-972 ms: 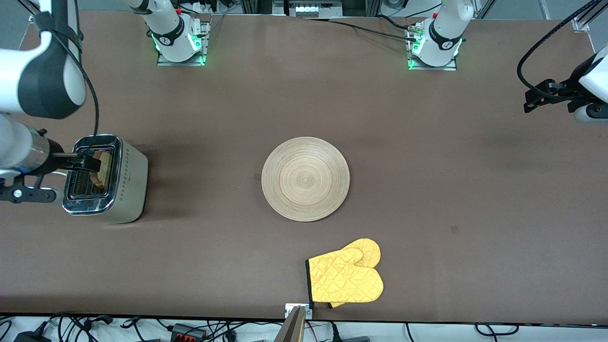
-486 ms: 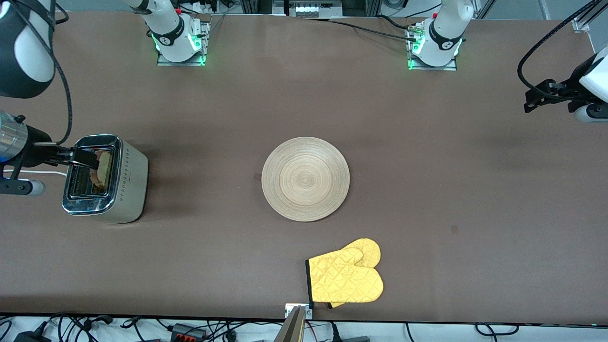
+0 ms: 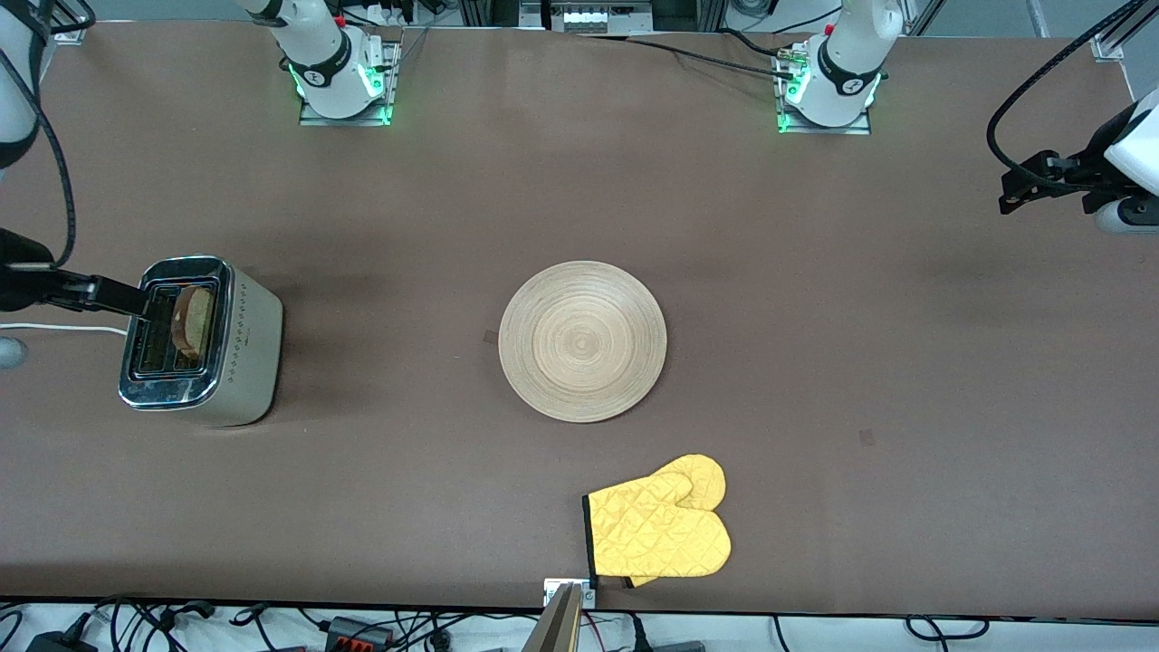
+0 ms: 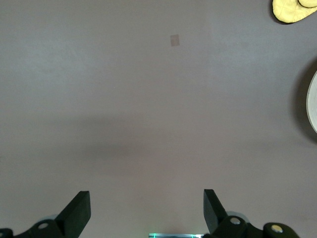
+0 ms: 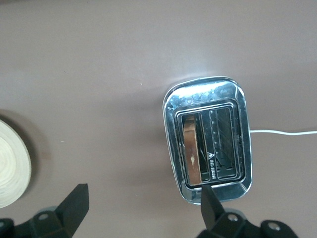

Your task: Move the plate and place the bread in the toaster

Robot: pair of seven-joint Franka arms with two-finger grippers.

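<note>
The bread stands in the toaster slot toward the plate, which lies mid-table. A yellow oven mitt lies nearer the front camera than the plate. Right gripper hangs over the toaster, jaws wide and empty. Left gripper waits over bare table, jaws wide, empty.
</note>
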